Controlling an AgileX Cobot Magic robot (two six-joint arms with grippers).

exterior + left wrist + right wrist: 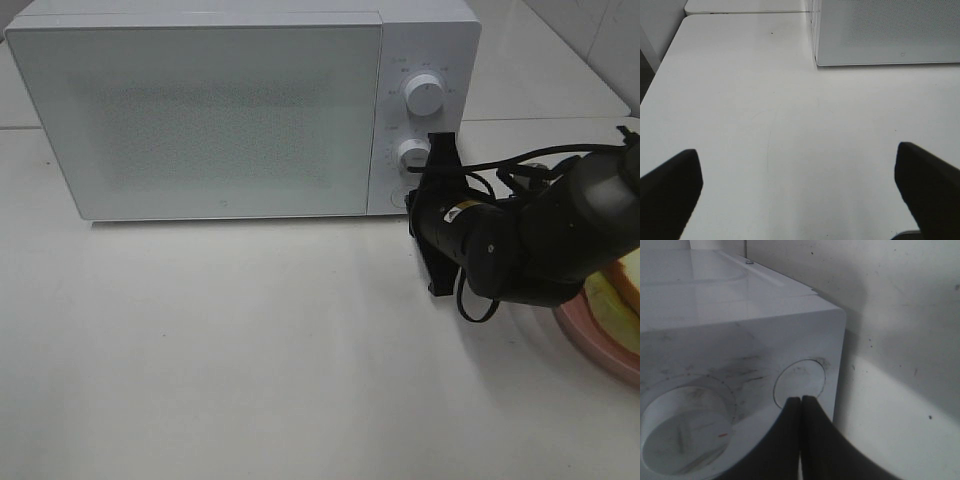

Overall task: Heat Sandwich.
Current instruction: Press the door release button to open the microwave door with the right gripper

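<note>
From the high camera I get only a sliver of the sandwich [622,283] — the rest runs off the frame's right edge or sits under the right arm [540,240]; the pink plate [598,345] is cut the same way; the print around the dials [425,97] of the microwave [200,120] is too small to read; the left wrist view clips both fingers [670,192] of the left gripper [795,149] at the frame edge; whether the right gripper [801,399] actually touches the round button [800,377] — I cannot tell.
</note>
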